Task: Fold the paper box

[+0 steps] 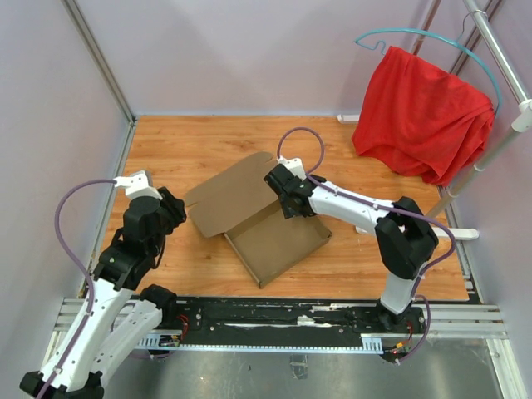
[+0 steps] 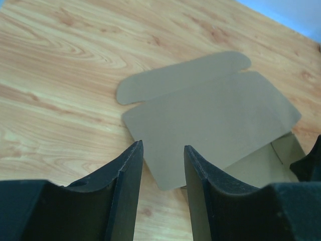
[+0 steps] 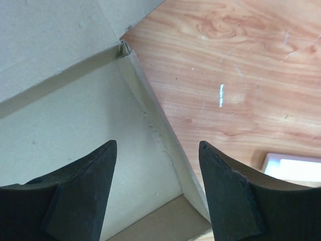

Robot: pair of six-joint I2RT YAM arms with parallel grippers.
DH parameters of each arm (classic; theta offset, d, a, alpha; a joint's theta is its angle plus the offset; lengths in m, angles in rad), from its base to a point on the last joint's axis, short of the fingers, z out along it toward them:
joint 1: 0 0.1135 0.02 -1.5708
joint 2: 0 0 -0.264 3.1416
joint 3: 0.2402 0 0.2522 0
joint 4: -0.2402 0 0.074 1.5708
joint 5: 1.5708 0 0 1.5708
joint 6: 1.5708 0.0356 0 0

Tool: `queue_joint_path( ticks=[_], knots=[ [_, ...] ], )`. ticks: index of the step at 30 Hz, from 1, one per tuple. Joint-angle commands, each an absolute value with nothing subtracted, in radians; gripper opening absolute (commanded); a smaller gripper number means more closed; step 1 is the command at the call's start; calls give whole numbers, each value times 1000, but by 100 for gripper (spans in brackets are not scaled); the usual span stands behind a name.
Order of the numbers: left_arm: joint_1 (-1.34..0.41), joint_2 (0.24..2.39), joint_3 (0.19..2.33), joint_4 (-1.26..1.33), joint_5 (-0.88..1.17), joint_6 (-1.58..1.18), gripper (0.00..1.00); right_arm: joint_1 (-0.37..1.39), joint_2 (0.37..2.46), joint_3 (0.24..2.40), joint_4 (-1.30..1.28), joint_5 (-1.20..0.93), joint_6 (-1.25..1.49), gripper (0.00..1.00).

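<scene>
The paper box (image 1: pixel 278 241) lies mid-table as a shallow brown tray, with its lid (image 1: pixel 229 195) folded back flat to the upper left. My right gripper (image 1: pixel 283 197) hovers at the tray's far corner. In the right wrist view it is open (image 3: pixel 156 146), its fingers astride the tray's side wall (image 3: pixel 165 135) without touching it. My left gripper (image 1: pixel 176 212) sits just left of the lid. In the left wrist view it is open (image 2: pixel 163 150), and the near corner of the lid (image 2: pixel 215 110) lies between and below its fingertips, untouched. The lid's rounded flap (image 2: pixel 185 75) rests flat beyond.
A red cloth (image 1: pixel 424 112) hangs on a teal hanger from a metal rack (image 1: pixel 499 58) at the back right. The rack's white foot (image 1: pixel 461 234) lies on the table near the right arm and also shows as a white foot (image 3: pixel 291 168) in the right wrist view. Grey walls enclose the wooden table (image 1: pixel 199 141).
</scene>
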State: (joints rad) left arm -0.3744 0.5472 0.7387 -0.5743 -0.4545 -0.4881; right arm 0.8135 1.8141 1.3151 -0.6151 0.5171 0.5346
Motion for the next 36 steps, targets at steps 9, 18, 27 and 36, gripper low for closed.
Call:
queue_joint_path(
  ticks=[9,18,27,36],
  knots=[
    [-370,578,692,-509,-269,-545,45,731,1688,1148,-546,410,385,61],
    [-370,622,671,-495,-269,-617,45,673,1696,1078,-494,305,498,22],
    [-370,679,599,-380,-171,-727,63,673,1608,999,-458,248,708,4],
    [-370,832,580,-246,-232,-721,59,673,1526,937,-422,223,600,24]
  ],
)
